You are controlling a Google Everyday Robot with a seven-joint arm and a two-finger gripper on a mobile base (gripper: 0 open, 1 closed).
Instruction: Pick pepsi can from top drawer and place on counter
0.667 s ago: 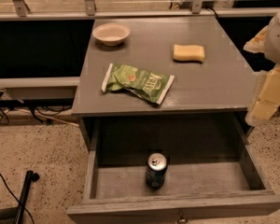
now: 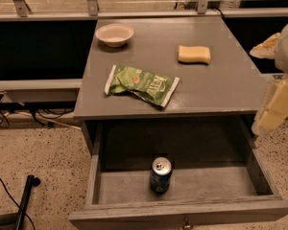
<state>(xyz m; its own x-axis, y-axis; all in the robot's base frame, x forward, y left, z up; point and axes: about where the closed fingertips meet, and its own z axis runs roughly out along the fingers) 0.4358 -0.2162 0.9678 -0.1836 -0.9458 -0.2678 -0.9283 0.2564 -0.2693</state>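
Observation:
The pepsi can [image 2: 161, 175] stands upright in the open top drawer [image 2: 101, 176], near the middle of its floor and close to the front board. It is dark blue with a silver top and pull tab. The counter [image 2: 221, 85] is the grey cabinet top above the drawer. My gripper [image 2: 272, 110] hangs at the right edge of the view, beside the counter's right front corner and above the drawer's right wall. It is up and to the right of the can, well apart from it, and holds nothing that shows.
On the counter lie a green snack bag [image 2: 141, 84] near the front, a yellow sponge [image 2: 194, 54] at the right and a white bowl [image 2: 114, 34] at the back left. A black pole [image 2: 26, 195] and cables lie on the speckled floor at the left.
My gripper has edged slightly downward at the right edge. The can, the drawer and the things on the counter have not moved.

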